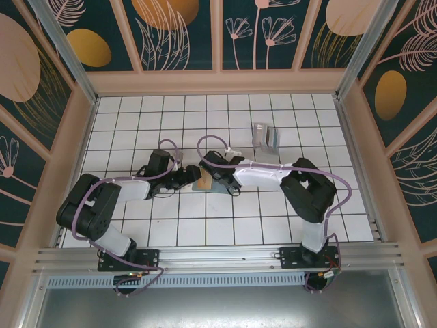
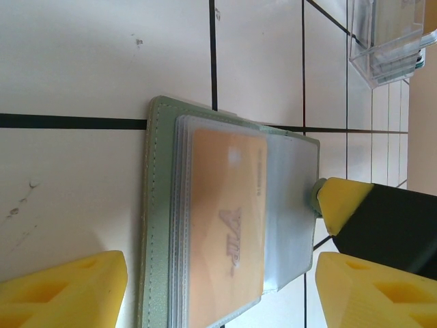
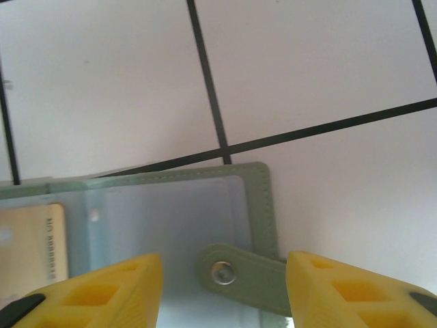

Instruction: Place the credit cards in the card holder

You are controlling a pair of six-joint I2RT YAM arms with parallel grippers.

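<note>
The sage-green card holder lies open on the tiles between my two grippers. A gold-brown credit card sits inside one of its clear sleeves. My left gripper is open, one yellow finger on each side of the card holder, touching neither side. My right gripper is open too, low over the far edge of the card holder, with the snap tab between its fingertips but apart from them. Its yellow fingertip shows in the left wrist view. More grey and teal credit cards stand at the back right.
A clear plastic stand holds the other cards, just behind the right forearm. Wooden walls close the tiled table on three sides. Both arms meet in the middle of the table.
</note>
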